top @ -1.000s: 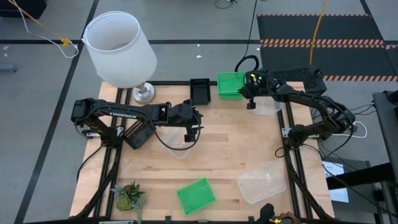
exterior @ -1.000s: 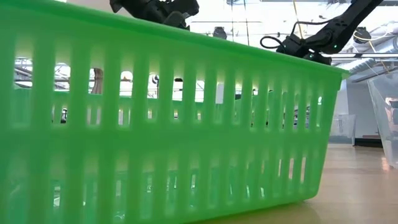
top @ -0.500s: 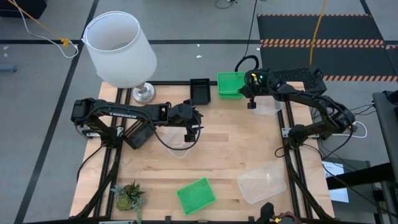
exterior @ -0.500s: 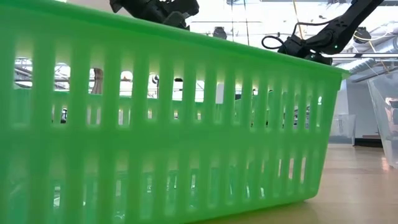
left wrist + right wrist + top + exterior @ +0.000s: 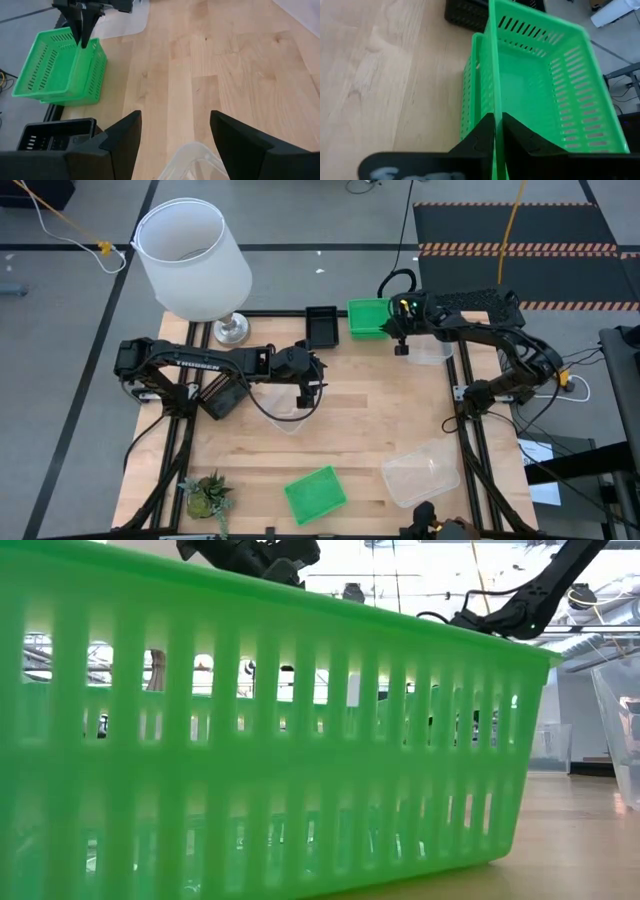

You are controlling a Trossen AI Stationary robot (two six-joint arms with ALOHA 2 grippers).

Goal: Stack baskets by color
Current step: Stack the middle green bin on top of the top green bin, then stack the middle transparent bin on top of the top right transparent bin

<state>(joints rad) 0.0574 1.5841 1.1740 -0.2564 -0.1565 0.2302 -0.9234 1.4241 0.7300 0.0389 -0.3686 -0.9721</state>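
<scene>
Near the table's (image 5: 350, 420) front edge lay a green basket (image 5: 315, 493) and, toward the front right corner, a clear basket (image 5: 420, 472). Mid-table, left gripper (image 5: 305, 392) hung with jaws spread wide over another clear basket (image 5: 290, 417), holding nothing. At the back edge, right gripper (image 5: 495, 131) pinched the side wall of the top green basket (image 5: 540, 95), nested in another, beside a black basket (image 5: 321, 326). Probably light, thin, flexible plastic; best taken by rim or wall.
</scene>
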